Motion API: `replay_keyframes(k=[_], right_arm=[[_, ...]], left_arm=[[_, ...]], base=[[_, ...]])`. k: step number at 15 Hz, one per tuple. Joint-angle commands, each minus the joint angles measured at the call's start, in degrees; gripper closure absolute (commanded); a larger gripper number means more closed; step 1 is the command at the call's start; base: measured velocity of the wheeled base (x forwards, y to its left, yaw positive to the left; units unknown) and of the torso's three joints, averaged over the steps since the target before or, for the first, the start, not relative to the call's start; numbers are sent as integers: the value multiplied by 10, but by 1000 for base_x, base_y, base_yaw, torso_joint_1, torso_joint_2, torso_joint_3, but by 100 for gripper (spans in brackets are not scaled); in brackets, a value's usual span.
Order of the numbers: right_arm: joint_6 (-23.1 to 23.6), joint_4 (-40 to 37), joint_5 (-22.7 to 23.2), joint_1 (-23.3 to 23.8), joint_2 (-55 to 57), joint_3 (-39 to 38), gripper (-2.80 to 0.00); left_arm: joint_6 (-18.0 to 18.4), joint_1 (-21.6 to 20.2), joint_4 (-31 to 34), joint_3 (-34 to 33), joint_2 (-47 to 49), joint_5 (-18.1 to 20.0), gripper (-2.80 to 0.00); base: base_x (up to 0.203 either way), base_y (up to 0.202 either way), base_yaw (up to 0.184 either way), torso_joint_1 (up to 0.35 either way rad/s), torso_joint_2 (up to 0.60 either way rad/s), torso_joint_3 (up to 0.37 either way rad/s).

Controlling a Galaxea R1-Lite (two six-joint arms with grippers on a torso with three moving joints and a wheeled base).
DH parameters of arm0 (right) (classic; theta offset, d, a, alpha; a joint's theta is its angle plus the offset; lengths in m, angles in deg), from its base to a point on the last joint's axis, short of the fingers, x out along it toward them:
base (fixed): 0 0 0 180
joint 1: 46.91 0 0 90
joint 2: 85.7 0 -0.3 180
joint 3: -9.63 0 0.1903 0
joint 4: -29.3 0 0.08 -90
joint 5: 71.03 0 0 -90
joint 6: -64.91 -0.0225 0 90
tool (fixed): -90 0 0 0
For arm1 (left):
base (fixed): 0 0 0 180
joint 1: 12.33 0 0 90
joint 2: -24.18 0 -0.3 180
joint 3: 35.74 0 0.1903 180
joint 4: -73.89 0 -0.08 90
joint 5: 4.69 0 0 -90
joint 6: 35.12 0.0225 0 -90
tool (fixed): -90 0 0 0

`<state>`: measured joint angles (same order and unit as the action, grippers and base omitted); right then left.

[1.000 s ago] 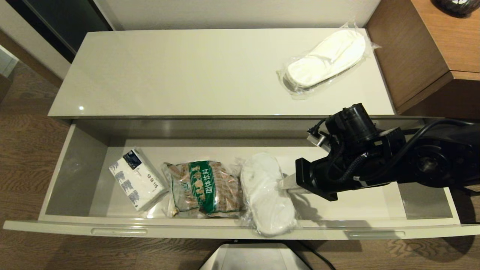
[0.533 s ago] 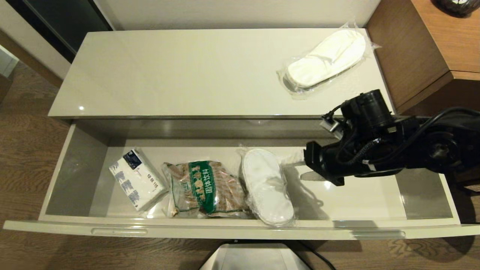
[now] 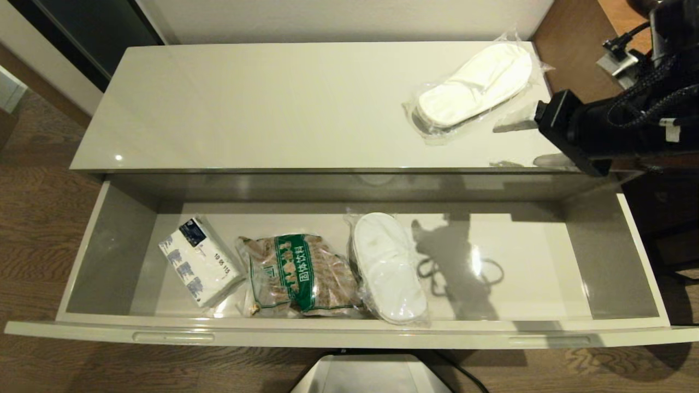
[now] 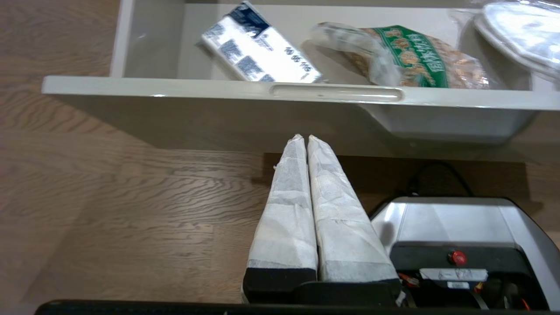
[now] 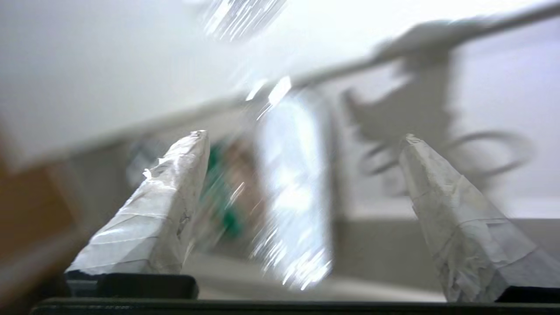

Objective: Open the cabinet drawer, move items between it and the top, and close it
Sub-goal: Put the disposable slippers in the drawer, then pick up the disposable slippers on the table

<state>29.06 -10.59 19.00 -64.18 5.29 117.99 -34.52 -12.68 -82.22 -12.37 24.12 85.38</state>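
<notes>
The cabinet drawer [image 3: 349, 333] stands pulled fully out. One bagged white slipper [image 3: 389, 267] lies in its middle, free of any gripper. A second bagged slipper [image 3: 475, 84] rests at the back right of the top [image 3: 273, 109]. My right gripper [image 3: 527, 143] hovers open and empty over the top's right front corner, just right of that second slipper. In the right wrist view the right gripper [image 5: 304, 140] has its fingers wide apart, with the drawer's slipper [image 5: 291, 188] blurred beyond them. My left gripper [image 4: 305, 138] is shut and empty, low in front of the drawer [image 4: 175, 85], over the floor.
A white-and-blue tissue pack [image 3: 199, 262] and a clear bag of brown pieces with a green label [image 3: 297, 275] lie in the drawer's left half. A taller brown wood desk [image 3: 600, 71] adjoins the cabinet on the right. The robot's base [image 3: 371, 374] sits below the drawer front.
The right gripper opened and let go of the slipper inside the drawer, then rose and swung back and right to the top's right front corner. The slipper settled flat in the drawer.
</notes>
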Motion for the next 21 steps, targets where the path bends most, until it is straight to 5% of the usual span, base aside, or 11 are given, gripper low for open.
replay_keyframes(k=[1,8,9,20,21], right_arm=[[-2,1,-29,25,13,32,-280],[48,81,-22,34,23,21,-280],[54,84,-22,34,24,19,0],[123,234,-60,48,84,-6,0],[126,259,-60,50,93,-16,-280]], left_arm=[[0,0,0,0,0,0,0],[0,0,0,0,0,0,0],[0,0,0,0,0,0,0],[0,0,0,0,0,0,0],[0,0,0,0,0,0,0]], base=[[0,0,0,0,0,0],[0,0,0,0,0,0],[0,0,0,0,0,0],[0,0,0,0,0,0],[0,0,0,0,0,0]])
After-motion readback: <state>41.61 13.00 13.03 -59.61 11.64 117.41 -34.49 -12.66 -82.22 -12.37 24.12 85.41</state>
